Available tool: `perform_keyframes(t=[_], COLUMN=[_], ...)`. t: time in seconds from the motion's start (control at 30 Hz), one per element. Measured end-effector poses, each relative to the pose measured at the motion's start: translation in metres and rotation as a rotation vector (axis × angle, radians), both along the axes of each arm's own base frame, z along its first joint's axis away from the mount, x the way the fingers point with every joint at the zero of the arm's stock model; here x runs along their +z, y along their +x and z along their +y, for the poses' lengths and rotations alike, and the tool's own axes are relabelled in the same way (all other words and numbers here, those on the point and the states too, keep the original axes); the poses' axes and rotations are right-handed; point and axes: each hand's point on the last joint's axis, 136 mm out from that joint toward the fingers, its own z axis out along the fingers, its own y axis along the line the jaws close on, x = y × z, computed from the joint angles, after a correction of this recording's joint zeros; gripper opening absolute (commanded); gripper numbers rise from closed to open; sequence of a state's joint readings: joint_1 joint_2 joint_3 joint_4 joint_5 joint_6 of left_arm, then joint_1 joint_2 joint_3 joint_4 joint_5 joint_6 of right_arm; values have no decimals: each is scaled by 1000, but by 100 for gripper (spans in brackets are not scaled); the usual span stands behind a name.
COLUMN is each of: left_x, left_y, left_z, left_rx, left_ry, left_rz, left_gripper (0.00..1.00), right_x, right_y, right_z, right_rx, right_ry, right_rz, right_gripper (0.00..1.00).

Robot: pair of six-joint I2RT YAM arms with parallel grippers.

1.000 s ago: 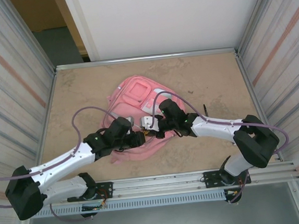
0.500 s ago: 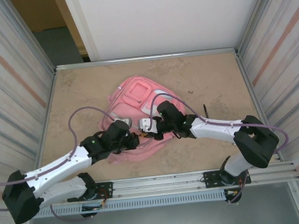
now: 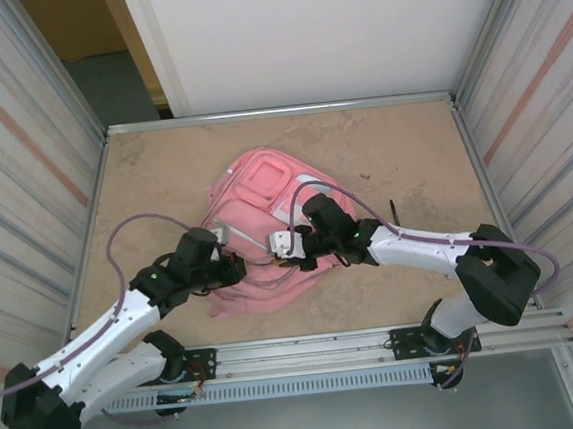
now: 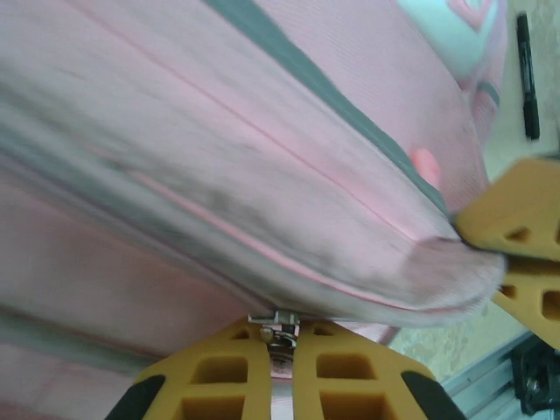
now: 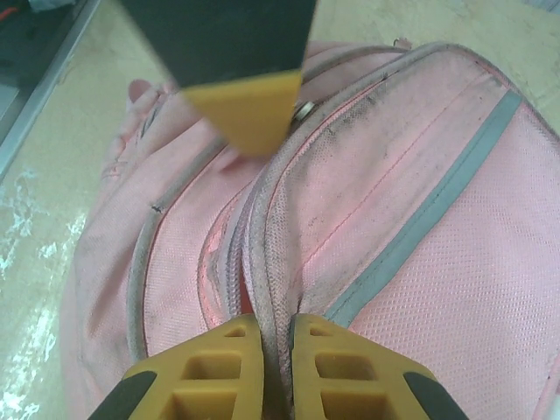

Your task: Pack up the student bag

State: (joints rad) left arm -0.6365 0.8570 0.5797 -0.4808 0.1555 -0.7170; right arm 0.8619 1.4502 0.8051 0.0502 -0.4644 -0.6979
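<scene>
The student bag, a soft pink backpack with grey-green trim, lies flat in the middle of the table. My left gripper is at its near left edge, shut on a small metal zipper pull between its yellow fingers. My right gripper faces it from the right, shut on a fold of the bag's piped seam beside the zipper track. In the right wrist view the left gripper's yellow fingertip rests against the bag just ahead. The bag's inside is hidden.
A black pen lies on the tabletop to the right of the bag, also visible as the pen in the left wrist view. Corrugated walls close in both sides, and a metal rail runs along the near edge.
The left gripper has shut on the zipper pull and drawn it leftward, away from the right gripper. The right gripper has kept its hold and barely moved.
</scene>
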Motion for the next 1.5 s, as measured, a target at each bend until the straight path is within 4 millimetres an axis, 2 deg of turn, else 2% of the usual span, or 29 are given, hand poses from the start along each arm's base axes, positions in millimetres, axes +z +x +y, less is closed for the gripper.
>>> perform_keyframes(t=[0.13,0.2,0.23,0.27,0.33,0.47,0.57,0.67,0.9,1.03,1.2,1.33,1.5], left_x=[-2,-7,-10,-12,-16,-16,-12,-10,-21,-19,-13,-17,-26], left_y=[15,17,17,16,14,10,9,9,12,14,25,30,35], left_z=[37,45,45,44,41,36,34,34,24,16,5,0,1], left_rx=[145,176,177,169,149,116,102,102,72,38,-2,-20,-12], left_ry=[-29,-54,-67,-74,-83,-106,-120,-124,-128,-115,-114,-105,-59], left_rz=[20,45,62,78,103,120,110,100,162,174,141,160,200], left_gripper=[1,4,12,25,41,47,47,42,35,33,18,16,9], right_x=[-2,-4,-5,-7,-10,-14,-12,-11,-9,-10,-9,-8,-6], right_y=[-3,-3,-3,-4,-3,3,7,10,11,11,12,13,15], right_z=[-7,-11,-12,-13,-18,-27,-32,-37,-40,-40,-41,-43,-45], right_rx=[13,18,22,25,27,20,14,8,5,3,0,-3,-13], right_ry=[-31,-44,-53,-62,-82,-115,-117,-118,-116,-118,-118,-117,-114], right_rz=[-11,-14,-19,-21,-21,-19,-19,-19,-16,-14,-14,-15,-16], right_gripper=[0,0,0,0,0,0,0,0,0,0,0,0,0])
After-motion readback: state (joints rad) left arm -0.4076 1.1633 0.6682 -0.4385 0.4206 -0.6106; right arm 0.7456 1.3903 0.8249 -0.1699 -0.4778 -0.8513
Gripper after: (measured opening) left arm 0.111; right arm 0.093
